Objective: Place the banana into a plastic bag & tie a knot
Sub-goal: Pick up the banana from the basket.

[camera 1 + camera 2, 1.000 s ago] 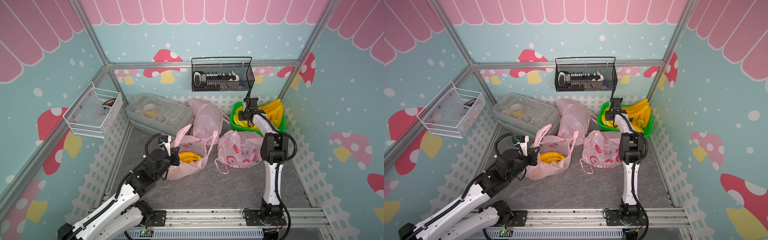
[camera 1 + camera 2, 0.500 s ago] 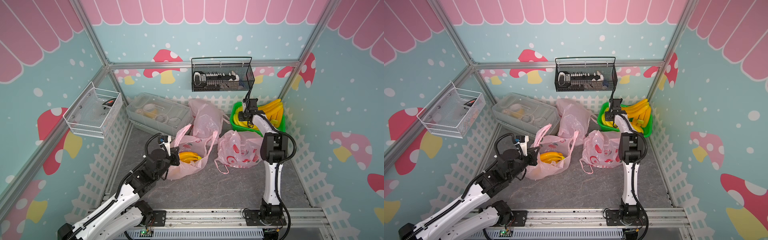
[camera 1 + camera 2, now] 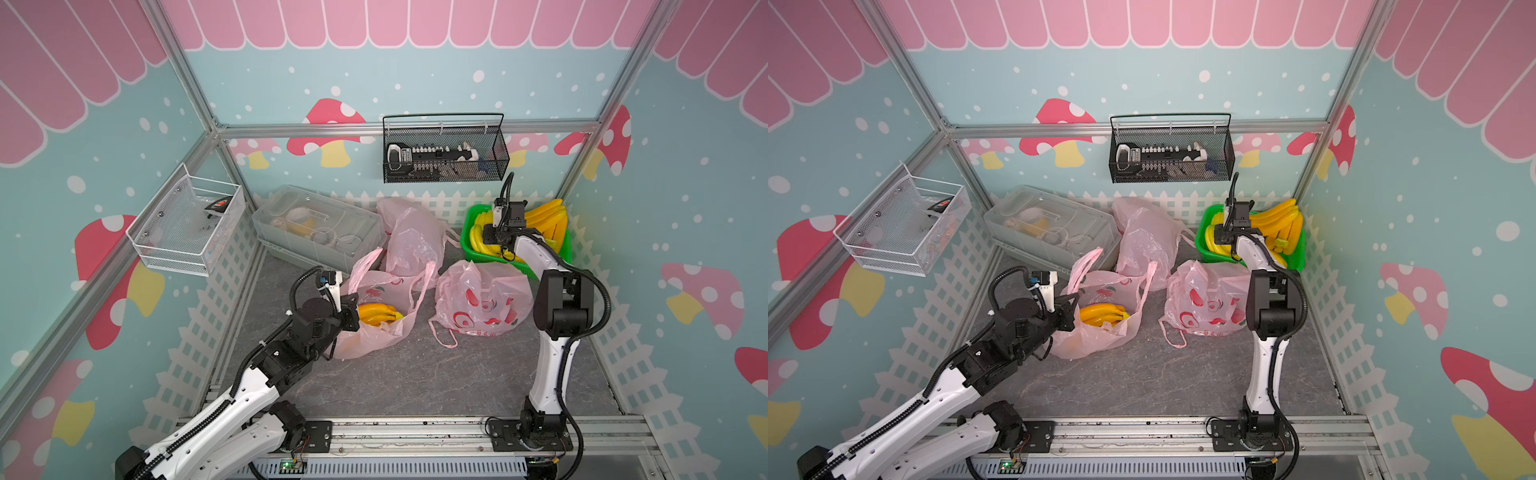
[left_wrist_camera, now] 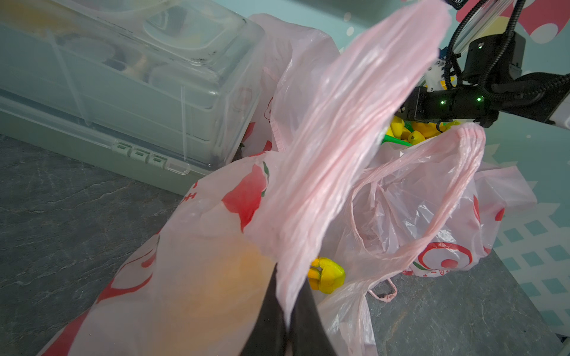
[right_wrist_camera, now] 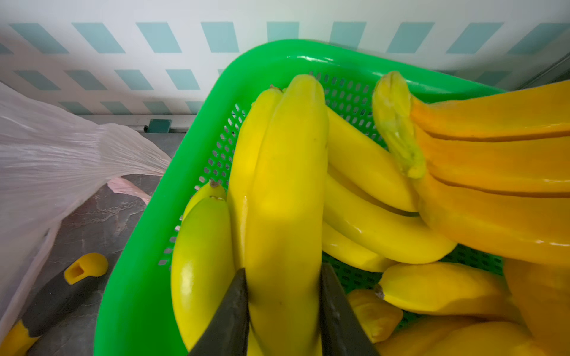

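Note:
A pink plastic bag [image 3: 374, 338] [image 3: 1096, 340] stands open on the grey floor with a bunch of bananas [image 3: 377, 313] [image 3: 1102, 314] inside. My left gripper [image 3: 351, 309] [image 4: 288, 277] is shut on the bag's near handle strip [image 4: 354, 123], holding that side up. At the back right, a green basket [image 3: 471, 249] [image 5: 145, 277] holds several yellow bananas. My right gripper [image 3: 484, 240] [image 5: 282, 271] reaches into it, its jaws shut on one banana [image 5: 287, 185], a finger pressed on each side.
A filled pink bag [image 3: 482, 303] lies right of the open one, and another pink bag [image 3: 411, 237] stands behind. A clear lidded box [image 3: 320, 228] sits at the back left. A black wire basket [image 3: 444, 153] and a white one [image 3: 187, 224] hang on the walls.
My right gripper has closed onto the banana in the green basket. The left arm and the bag have not moved.

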Controlling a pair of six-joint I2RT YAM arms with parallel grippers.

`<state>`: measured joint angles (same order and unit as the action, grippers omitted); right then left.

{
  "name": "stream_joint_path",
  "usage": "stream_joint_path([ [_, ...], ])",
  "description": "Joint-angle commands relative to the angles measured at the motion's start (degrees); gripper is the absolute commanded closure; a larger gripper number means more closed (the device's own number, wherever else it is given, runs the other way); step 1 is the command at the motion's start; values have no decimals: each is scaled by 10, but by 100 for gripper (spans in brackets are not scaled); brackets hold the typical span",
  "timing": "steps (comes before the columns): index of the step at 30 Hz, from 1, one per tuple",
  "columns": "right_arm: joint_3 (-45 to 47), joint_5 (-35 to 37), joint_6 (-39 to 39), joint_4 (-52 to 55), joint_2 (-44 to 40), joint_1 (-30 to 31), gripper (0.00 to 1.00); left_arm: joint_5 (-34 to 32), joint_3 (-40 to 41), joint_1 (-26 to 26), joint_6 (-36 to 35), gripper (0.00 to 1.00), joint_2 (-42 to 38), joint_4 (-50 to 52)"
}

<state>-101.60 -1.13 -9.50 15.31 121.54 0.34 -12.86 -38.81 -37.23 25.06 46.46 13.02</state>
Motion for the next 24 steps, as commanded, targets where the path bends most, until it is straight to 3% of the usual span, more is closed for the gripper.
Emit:
stream_joint_path([
  [1,16,-21,-17,-40,-47,-7,76,-10,10,3,-8,100,-5,-4],
  [24,170,-67,-93,-93,-237,-33,79,3,3,3,-12,100,-1,-5],
])
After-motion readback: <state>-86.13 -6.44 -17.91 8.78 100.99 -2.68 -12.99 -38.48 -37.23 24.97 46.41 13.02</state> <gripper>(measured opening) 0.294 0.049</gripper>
